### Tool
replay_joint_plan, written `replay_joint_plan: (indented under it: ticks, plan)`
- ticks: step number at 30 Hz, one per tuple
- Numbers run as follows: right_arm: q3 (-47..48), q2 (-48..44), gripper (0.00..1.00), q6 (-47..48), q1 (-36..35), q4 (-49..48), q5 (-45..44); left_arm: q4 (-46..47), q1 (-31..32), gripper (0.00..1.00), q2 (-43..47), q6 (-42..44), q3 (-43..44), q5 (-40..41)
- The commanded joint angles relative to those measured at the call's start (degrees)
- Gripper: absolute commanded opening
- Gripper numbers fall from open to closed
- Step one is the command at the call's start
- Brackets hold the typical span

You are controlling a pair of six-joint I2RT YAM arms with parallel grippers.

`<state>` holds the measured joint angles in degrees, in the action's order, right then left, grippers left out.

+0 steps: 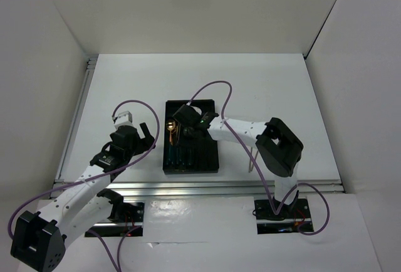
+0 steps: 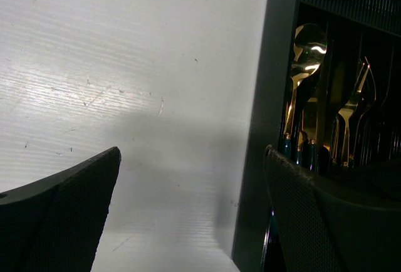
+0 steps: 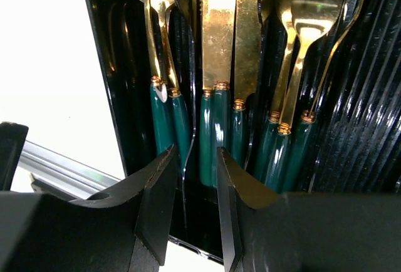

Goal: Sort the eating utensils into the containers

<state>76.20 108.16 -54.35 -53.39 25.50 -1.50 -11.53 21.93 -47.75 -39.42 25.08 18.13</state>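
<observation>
Step in hand, as judged: approach before a grasp. The tray (image 1: 210, 156) lies at the table centre. It holds the utensils sorted by kind, with green handles toward the near end: spoons (image 3: 161, 118) in the left compartment, knives (image 3: 219, 34) in the middle and forks (image 3: 301, 27) on the right. The right gripper (image 3: 195, 172) hangs over the handle ends, between spoons and knives. Its jaws are parted a little and nothing is seen clamped between them. The left gripper (image 2: 191, 178) is spread wide and empty over the table (image 2: 125, 65), just left of the tray wall. The next move calls for closing the jaws on a handle, clear of the dividers. Whether any utensil remains outside the tray cannot be told.
</observation>
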Motion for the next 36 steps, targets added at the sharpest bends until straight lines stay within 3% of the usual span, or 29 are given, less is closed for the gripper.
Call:
replay_joint_plan:
  ticks: [1, 9, 15, 21, 25, 36]
  plan:
    - [2.19, -0.76, 0.39, 0.12, -0.58, 1.49, -1.4, 2.04, -0.22, 1.0, 0.81, -0.48, -0.12, 0.33]
    - [5.97, -1.99, 0.39, 1.26, -0.58, 9.83, -10.35, 2.04, -0.22, 1.0, 0.81, -0.48, -0.12, 0.33]
    - [4.93, -11.18, 0.44, 2.4, 2.58, 16.77, -16.16, 2.04, -0.22, 1.0, 0.81, -0.48, -0.12, 0.33]
    - [-7.89, -26.12, 0.52, 1.0, 12.59, 19.59, -18.72, 2.56, -0.22, 1.0, 0.81, 0.04, -0.65, -0.2]
    - [-16.6, -31.24, 0.58, 3.63, 20.15, 16.7, -16.09, 3.09, -0.22, 1.0, 0.81, 0.57, -0.65, -1.34]
    - [-26.01, -25.45, 0.54, 10.05, 31.32, 11.25, -12.31, 3.62, -0.22, 1.0, 0.81, 0.57, -0.65, -1.96]
